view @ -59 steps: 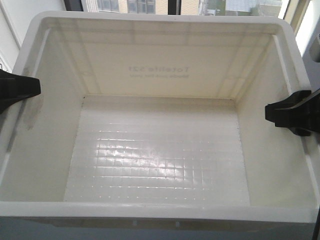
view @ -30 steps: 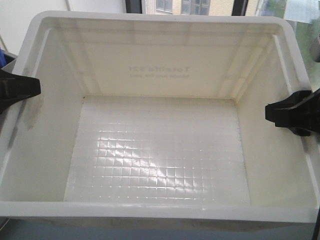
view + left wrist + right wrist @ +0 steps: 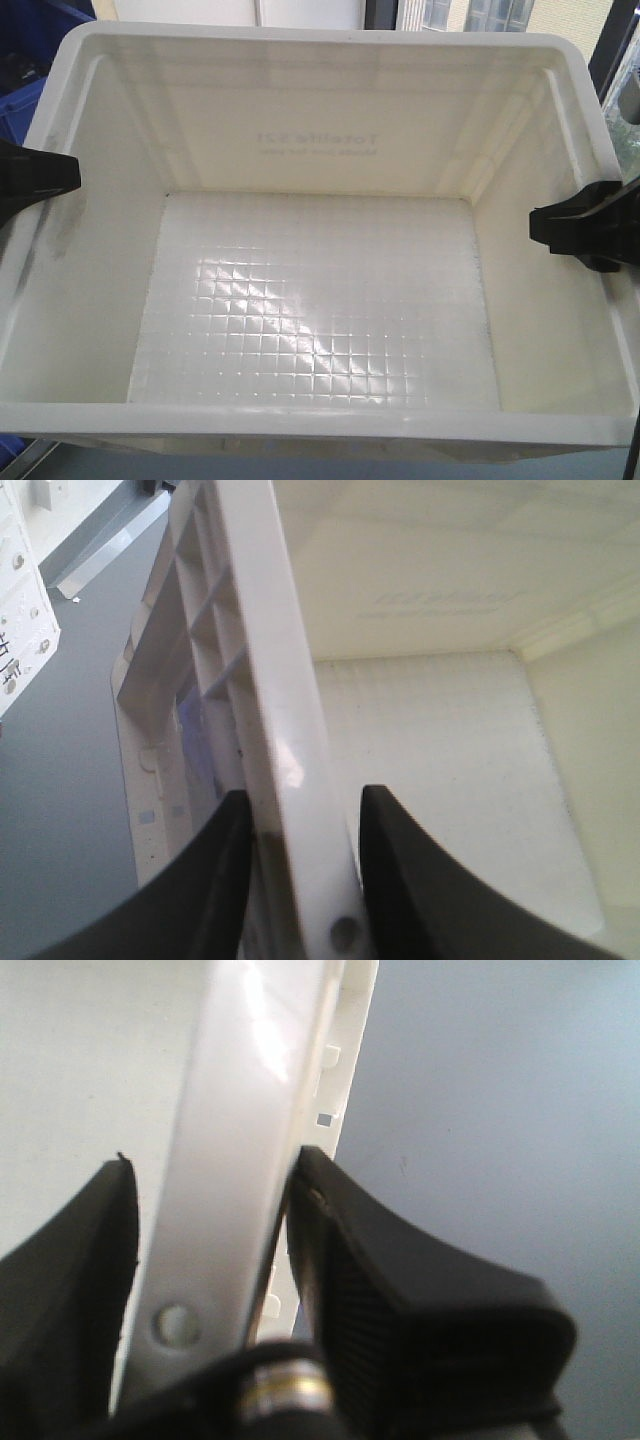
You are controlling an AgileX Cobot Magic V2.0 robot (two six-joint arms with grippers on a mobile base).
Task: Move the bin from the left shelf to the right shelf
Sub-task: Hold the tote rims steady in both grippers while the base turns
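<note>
The bin (image 3: 320, 300), a large white crate with a grid floor and mirrored print on its far wall, fills the front view and is empty. My left gripper (image 3: 48, 175) is shut on the bin's left rim, one black finger showing inside the wall. My right gripper (image 3: 575, 225) is shut on the right rim. In the left wrist view the rim (image 3: 265, 650) runs between the two fingers of the left gripper (image 3: 300, 805). The right wrist view shows the ribbed rim (image 3: 240, 1080) pinched by the right gripper (image 3: 215, 1175). The bin hangs above the floor.
Dark blue crates (image 3: 25, 90) show past the bin's far left corner, and another blue edge (image 3: 8, 450) at the bottom left. Windows with a dark frame (image 3: 380, 12) lie beyond the far rim. Grey floor (image 3: 60, 760) lies below, with a white unit (image 3: 20, 600) to the left.
The bin and both grippers keep their place in the view. The background behind the far rim has slid to the right, and blue crates have come into view at the left.
</note>
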